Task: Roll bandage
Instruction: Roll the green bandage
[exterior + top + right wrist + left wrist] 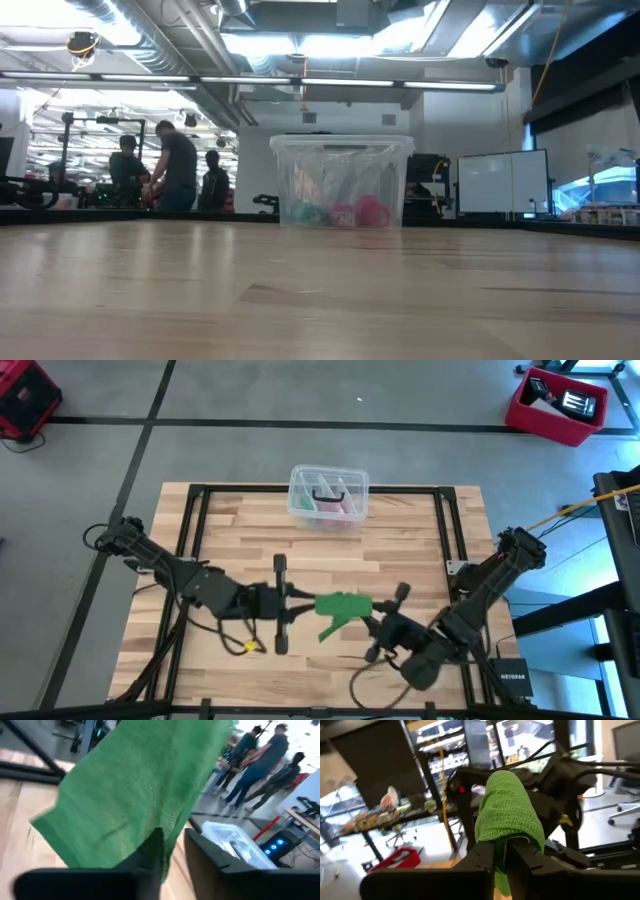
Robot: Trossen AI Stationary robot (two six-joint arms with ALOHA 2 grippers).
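Now, starting on your left: the left pincer (pixel 283 603) sits over the front half of the worktop (pixel 240 530), and its fingers are pinched tight on the bandage (pixel 343 608). The left wrist view shows the green knit bunched into a rounded, part-rolled end rising out between those fingers. That end looks soft and springy, so I'd judge it will squash rather than slip, and a firm pinch right at the roll's core is your best hold.

Moving right, the bandage hangs between both pincers, lifted clear of the worktop as far as I can tell. Its long axis runs roughly left to right across the front of the worktop, with a loose flap drooping toward the front edge. It's light and limp, so expect the free part to sag and twist wherever you leave it unsupported.

Further right, the right pincer (pixel 375 628) is at the other end. In its wrist view the flat strip drapes across the fingers, which stand a little apart; I can't tell whether they grip the cloth at all.

Behind, near the far edge, the clear box (pixel 328 495) stands well apart.
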